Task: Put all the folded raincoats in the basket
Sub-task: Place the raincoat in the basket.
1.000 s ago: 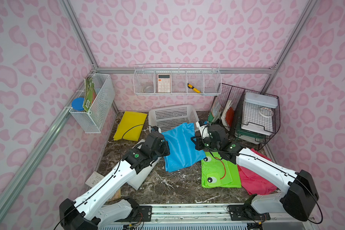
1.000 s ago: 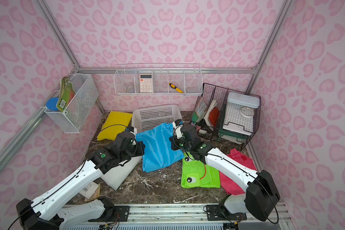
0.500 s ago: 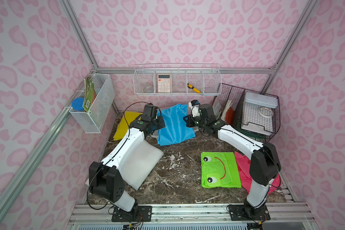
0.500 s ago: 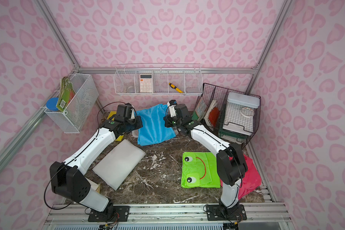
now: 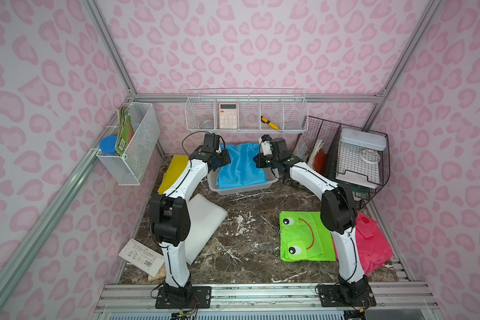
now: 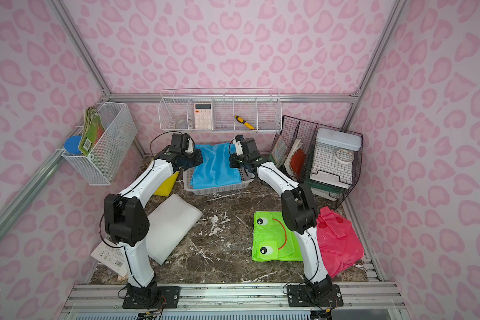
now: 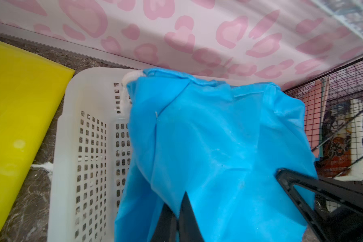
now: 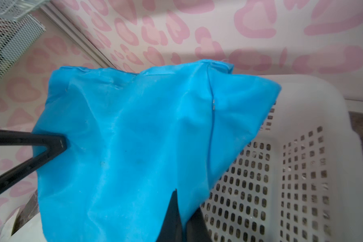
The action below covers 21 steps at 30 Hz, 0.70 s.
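Nearest: white folded sheet (image 5: pixel 205 221), green frog raincoat (image 5: pixel 305 238) and pink raincoat (image 5: pixel 372 243), all flat on the surface (image 5: pixel 247 249).

Farther: basket (image 5: pixel 241 190), by the back wall. We log the blue raincoat (image 5: pixel 241 166) in it. Its long axis runs near to far, with the near hem down behind the front wall and the far edge lifted.

Left claw (image 7: pixel 180 203) and right claw (image 8: pixel 178 205): each pinched tight on one side of the blue fabric.

Change: a second ago we had the blue raincoat mid-surface, short of the basket.
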Each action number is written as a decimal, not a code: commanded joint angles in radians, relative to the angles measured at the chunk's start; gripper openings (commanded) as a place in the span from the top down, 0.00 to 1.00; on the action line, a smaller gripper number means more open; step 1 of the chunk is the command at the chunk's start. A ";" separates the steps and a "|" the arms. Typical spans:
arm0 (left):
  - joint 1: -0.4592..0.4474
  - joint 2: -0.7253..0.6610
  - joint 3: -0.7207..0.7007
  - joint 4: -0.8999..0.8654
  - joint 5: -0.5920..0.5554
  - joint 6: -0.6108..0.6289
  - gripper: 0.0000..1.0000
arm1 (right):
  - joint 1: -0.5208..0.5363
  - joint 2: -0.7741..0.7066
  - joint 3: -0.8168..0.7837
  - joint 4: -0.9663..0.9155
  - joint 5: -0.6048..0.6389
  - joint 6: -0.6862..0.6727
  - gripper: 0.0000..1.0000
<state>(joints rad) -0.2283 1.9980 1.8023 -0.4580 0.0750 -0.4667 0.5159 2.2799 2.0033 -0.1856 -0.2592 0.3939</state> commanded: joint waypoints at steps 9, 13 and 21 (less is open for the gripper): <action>0.005 0.129 0.025 0.022 0.020 0.030 1.00 | -0.015 0.137 0.102 -0.080 0.029 -0.038 1.00; 0.005 0.160 0.025 0.016 0.010 0.025 1.00 | -0.015 0.156 0.103 -0.087 0.029 -0.035 1.00; 0.006 0.204 0.048 -0.016 -0.021 0.017 1.00 | -0.002 0.170 0.103 -0.100 0.048 -0.037 1.00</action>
<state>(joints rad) -0.2230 2.1941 1.8347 -0.4553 0.0662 -0.4461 0.5087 2.4489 2.0975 -0.2665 -0.2207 0.3626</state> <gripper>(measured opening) 0.070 0.066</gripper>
